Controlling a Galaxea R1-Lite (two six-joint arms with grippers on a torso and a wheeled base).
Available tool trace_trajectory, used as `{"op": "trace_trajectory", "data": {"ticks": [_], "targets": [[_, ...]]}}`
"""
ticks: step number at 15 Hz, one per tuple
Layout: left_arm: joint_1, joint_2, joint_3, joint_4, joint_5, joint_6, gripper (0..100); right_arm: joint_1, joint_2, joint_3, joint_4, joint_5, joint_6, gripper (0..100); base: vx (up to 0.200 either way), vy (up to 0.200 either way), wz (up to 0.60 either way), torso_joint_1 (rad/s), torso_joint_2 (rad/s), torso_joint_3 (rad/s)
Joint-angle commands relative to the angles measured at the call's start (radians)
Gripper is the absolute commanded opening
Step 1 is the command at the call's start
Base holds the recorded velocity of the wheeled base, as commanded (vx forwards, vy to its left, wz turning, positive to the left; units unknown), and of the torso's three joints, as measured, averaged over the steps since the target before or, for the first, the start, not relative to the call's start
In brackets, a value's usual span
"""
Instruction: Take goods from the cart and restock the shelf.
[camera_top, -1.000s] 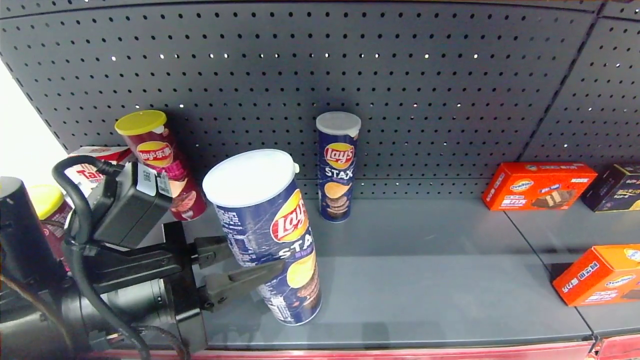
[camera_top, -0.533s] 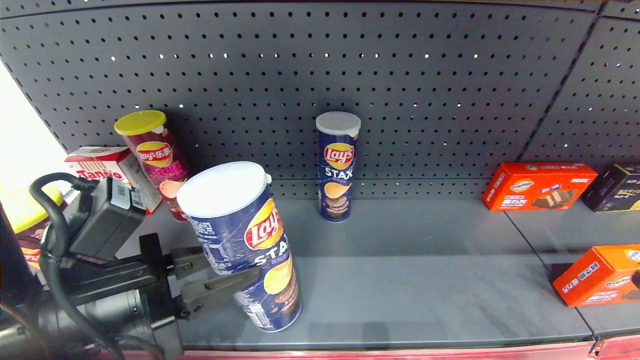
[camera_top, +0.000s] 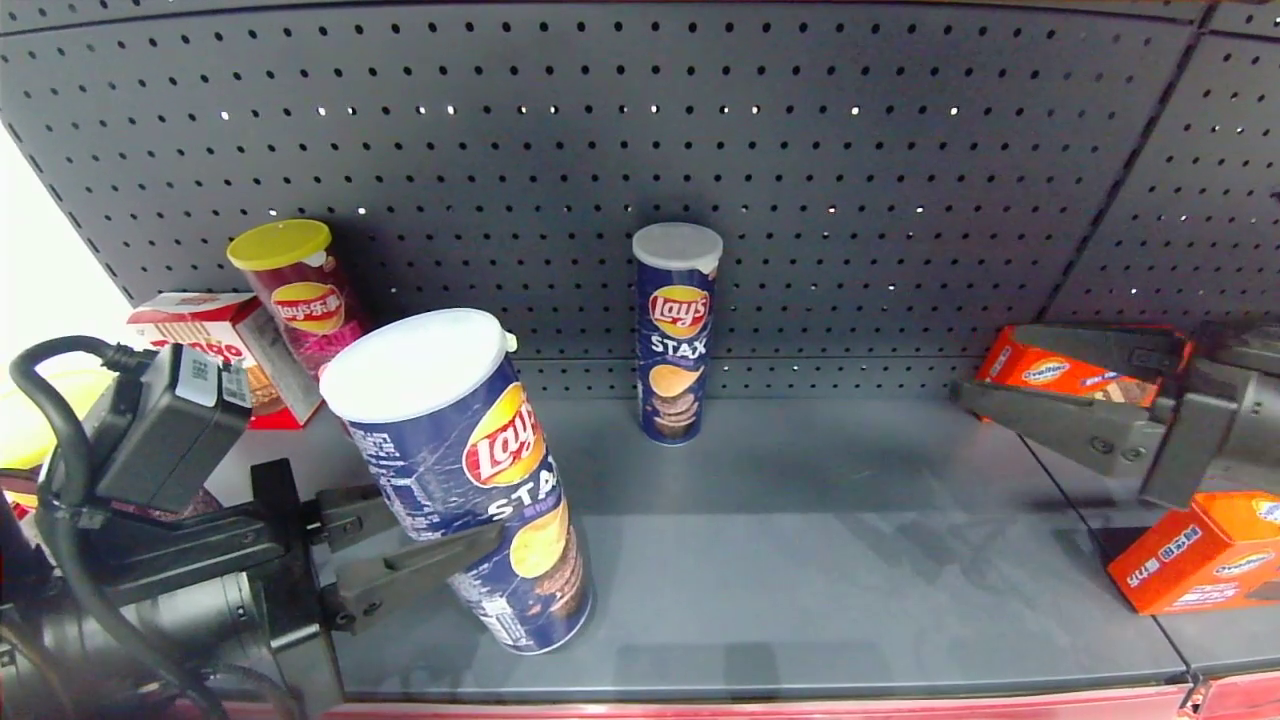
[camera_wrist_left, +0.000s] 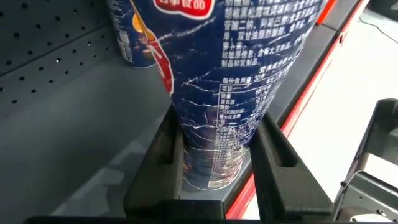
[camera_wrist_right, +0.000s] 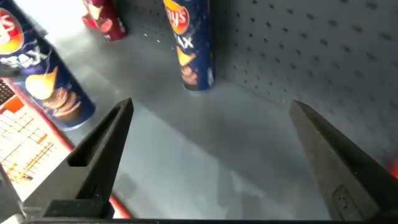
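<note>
Left end effector (camera_top: 450, 520) clenched on blue chip can (camera_top: 455, 470). Over last second can shifted left along front of shelf (camera_top: 800, 570), tilted, base at or just above deck. Right end effector (camera_top: 985, 365), jaws spread and empty, newly arrived by orange box (camera_top: 1060, 372). Likely repositioning: can not yet upright or released.
</note>
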Motion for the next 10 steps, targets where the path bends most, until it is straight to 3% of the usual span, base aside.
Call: {"op": "trace_trajectory", "data": {"ticks": [1,4,6,7,9,10], "targets": [[0.001,0.001,0.002,0.0,0.0,0.0,0,-0.031,0.149,-0.019,-0.06,0.046,-0.004,100,0.0,0.0,0.0,0.0,0.0,0.0],[0.003,0.001,0.003,0.001,0.002,-0.002,0,-0.058,0.287,-0.071,-0.159,0.1,-0.027,100,0.0,0.0,0.0,0.0,0.0,0.0],[0.003,0.005,0.006,0.001,0.002,-0.002,0,-0.093,0.388,-0.083,-0.323,0.256,-0.038,100,0.0,0.0,0.0,0.0,0.0,0.0],[0.003,0.005,0.005,0.0,0.002,-0.002,0,-0.091,0.445,-0.106,-0.379,0.268,-0.043,100,0.0,0.0,0.0,0.0,0.0,0.0],[0.004,0.005,0.006,0.001,0.003,-0.002,0,-0.091,0.479,-0.14,-0.389,0.323,-0.043,100,0.0,0.0,0.0,0.0,0.0,0.0],[0.004,0.004,0.006,0.0,0.003,-0.002,0,-0.088,0.513,-0.174,-0.412,0.409,-0.043,100,0.0,0.0,0.0,0.0,0.0,0.0]]}}
